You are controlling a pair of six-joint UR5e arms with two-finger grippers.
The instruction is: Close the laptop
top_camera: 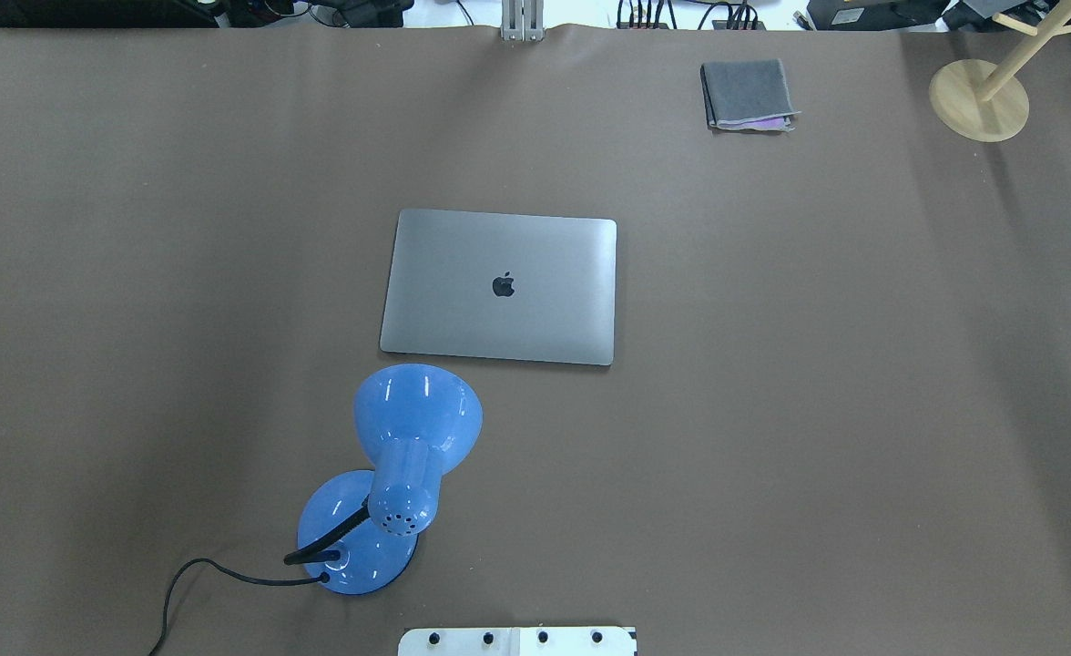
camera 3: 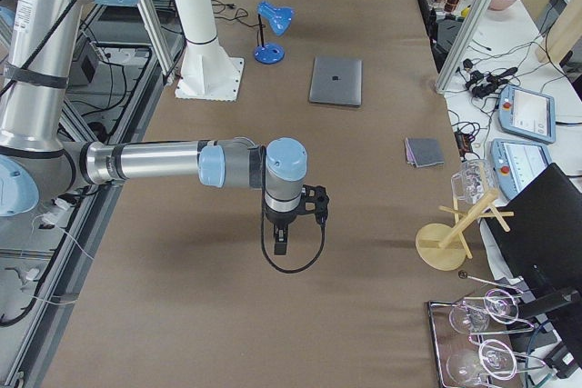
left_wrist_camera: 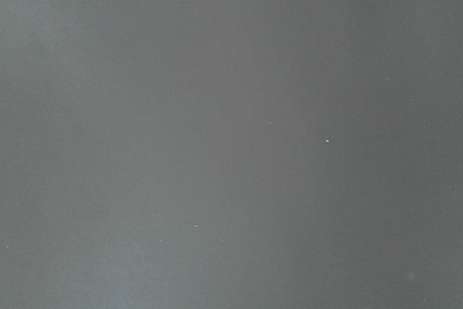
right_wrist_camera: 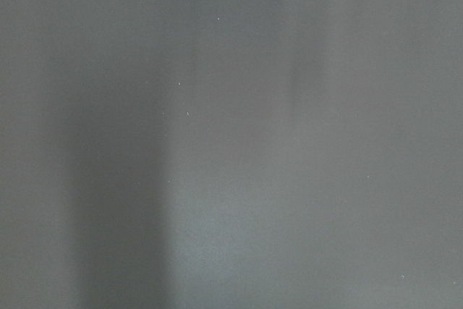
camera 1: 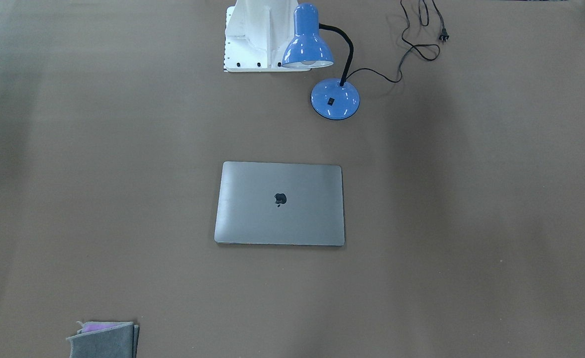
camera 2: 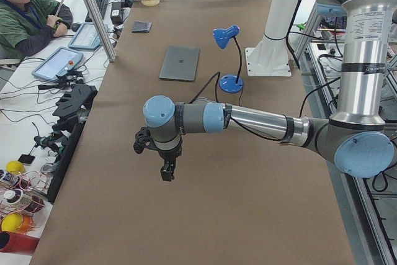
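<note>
Laptop (top_camera: 499, 287) far from left claw (camera 2: 167, 174); right claw (camera 3: 280, 243)

Silver arms (camera 2: 260, 120) (blue joint caps (camera 2: 159, 111)).

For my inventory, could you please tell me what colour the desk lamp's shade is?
The lamp shade is glossy blue, clearest in the overhead exterior view.

Laptop (top_camera: 499, 287): closed, flat on table.
Space-grey metal lid faces up, dark apple logo at its centre; sits mid-table, edges roughly square to it.
</note>
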